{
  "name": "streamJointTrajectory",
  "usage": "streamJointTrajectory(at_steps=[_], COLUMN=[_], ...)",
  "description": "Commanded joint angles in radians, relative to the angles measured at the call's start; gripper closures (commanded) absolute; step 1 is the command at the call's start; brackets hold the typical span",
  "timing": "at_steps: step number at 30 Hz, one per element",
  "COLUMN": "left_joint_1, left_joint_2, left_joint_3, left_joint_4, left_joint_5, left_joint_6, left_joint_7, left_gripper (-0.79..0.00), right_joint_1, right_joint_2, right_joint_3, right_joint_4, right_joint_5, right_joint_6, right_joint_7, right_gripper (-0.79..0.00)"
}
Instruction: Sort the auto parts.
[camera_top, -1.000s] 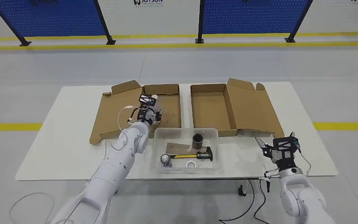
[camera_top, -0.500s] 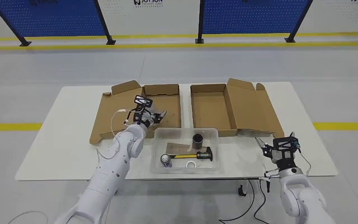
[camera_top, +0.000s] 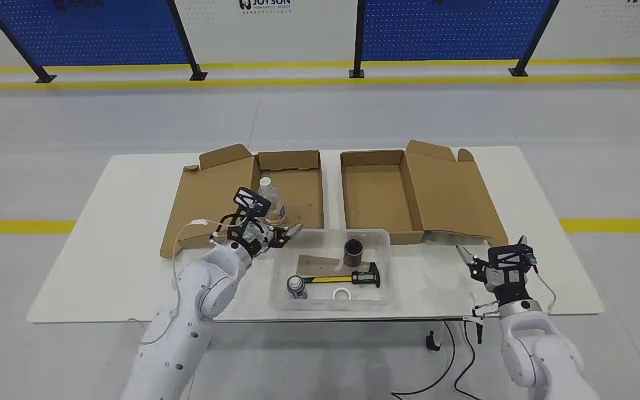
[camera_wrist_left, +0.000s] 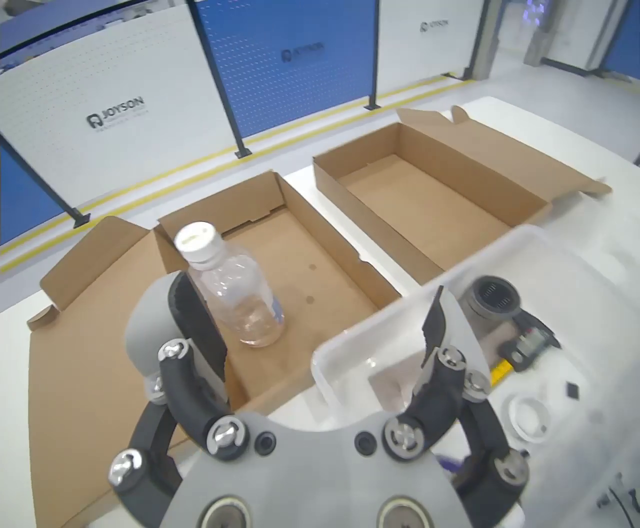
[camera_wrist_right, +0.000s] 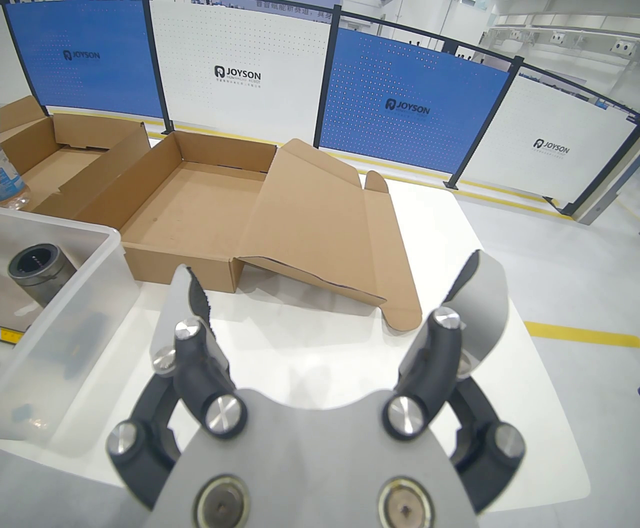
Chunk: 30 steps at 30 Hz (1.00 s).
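Two empty grippers, both spread wide: left gripper (camera_wrist_left: 312, 295) at the clear bin's (camera_top: 335, 231) far-left corner, right gripper (camera_wrist_right: 330, 270) well apart from it. Bottle (camera_wrist_left: 235, 295) stands in the cardboard box (camera_top: 303, 190) behind the bin; dark cylinder (camera_top: 353, 248), caliper (camera_top: 345, 279) inside.

The right gripper (camera_wrist_right: 330, 282), jaws spread, hovers over the white table (camera_wrist_right: 325, 350) beside an open cardboard box (camera_wrist_right: 200, 200) and clear bin (camera_wrist_right: 85, 295).

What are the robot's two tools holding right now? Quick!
Left tool: open, holding nothing; the bottle stands apart from it in the cardboard box.
Right tool: open, holding nothing.
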Motion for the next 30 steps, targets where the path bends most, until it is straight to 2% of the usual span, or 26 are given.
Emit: streamJointTrajectory(at_steps=[1,6,9,12,16,20,30], left_joint_1=[0.048,0.115,0.12,0.124,0.084,0.06,0.057], left_joint_2=[0.008,0.021,0.028,0.033,0.037,0.043,0.045], left_joint_3=[-0.012,-0.032,-0.034,-0.019,-0.01,-0.004,-0.004], left_joint_4=[-0.065,-0.161,-0.208,-0.202,-0.172,-0.159,-0.165], left_joint_5=[-0.008,-0.095,-0.122,-0.137,-0.162,-0.196,-0.211], left_joint_6=[-0.063,-0.161,-0.185,-0.211,-0.214,-0.25,-0.265], left_joint_7=[-0.047,-0.197,-0.326,-0.423,-0.501,-0.552,-0.528], left_gripper=[-0.785,-0.785,-0.785,-0.785,-0.785,-0.785,-0.785], right_joint_1=[0.0,0.0,0.0,0.0,0.0,0.0,0.0], right_joint_2=[0.0,0.0,0.0,0.0,0.0,0.0,0.0], right_joint_3=[0.0,0.0,0.0,0.0,0.0,0.0,0.0], right_joint_4=[0.0,0.0,0.0,0.0,0.0,0.0,0.0], right_joint_5=[0.0,0.0,0.0,0.0,0.0,0.0,0.0], right_joint_6=[0.0,0.0,0.0,0.0,0.0,0.0,0.0], right_joint_7=[0.0,0.0,0.0,0.0,0.0,0.0,0.0], right_gripper=[-0.785,-0.785,-0.785,-0.785,-0.785,-0.785,-0.785])
